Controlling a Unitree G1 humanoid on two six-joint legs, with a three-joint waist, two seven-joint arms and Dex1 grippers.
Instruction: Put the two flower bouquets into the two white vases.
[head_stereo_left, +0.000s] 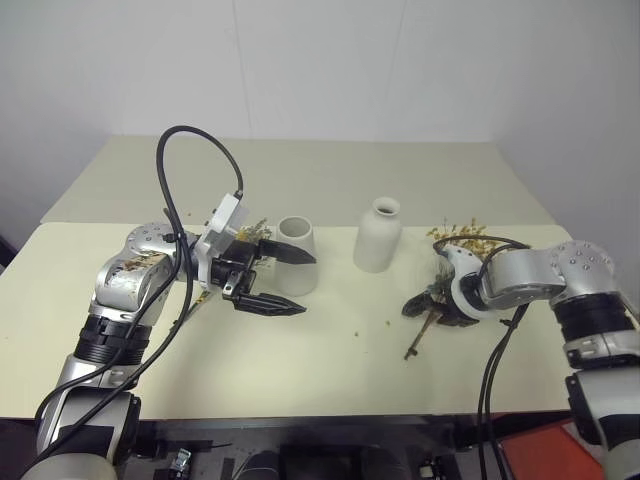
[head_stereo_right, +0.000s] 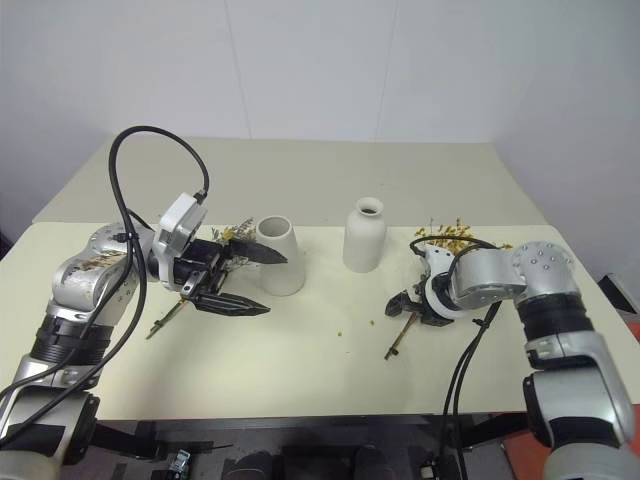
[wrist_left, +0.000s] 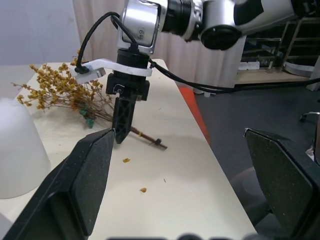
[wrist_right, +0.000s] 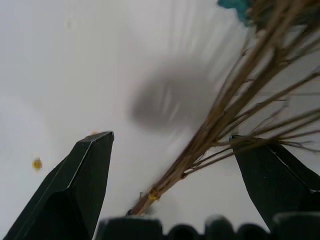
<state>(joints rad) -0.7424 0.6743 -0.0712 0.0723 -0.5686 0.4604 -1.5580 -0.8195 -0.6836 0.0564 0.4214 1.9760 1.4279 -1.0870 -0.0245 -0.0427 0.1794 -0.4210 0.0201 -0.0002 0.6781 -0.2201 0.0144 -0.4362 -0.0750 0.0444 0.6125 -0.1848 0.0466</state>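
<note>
The larger bouquet (head_stereo_left: 462, 236) with yellow-orange blossoms lies on the table at the right, its stems (wrist_right: 215, 125) running toward the front. My right gripper (head_stereo_right: 415, 308) points down over those stems, open, with the stems between its fingers (wrist_right: 75, 185). The left wrist view shows that gripper (wrist_left: 122, 117) with its tip at the stems. The smaller bouquet (head_stereo_right: 232, 232) lies left of the cone vase (head_stereo_left: 297, 255), mostly behind my left gripper (head_stereo_left: 275, 280). That gripper is open, level and empty, right beside the cone vase. The bottle-shaped vase (head_stereo_left: 378, 235) stands upright in the middle.
Both vases stand on a pale table (head_stereo_left: 330, 380), with a second table top behind. Small yellow crumbs (wrist_left: 126, 160) lie in front of the bottle vase. Black cables loop over both arms. An orange-red object (head_stereo_left: 530, 450) sits below the table's right front corner.
</note>
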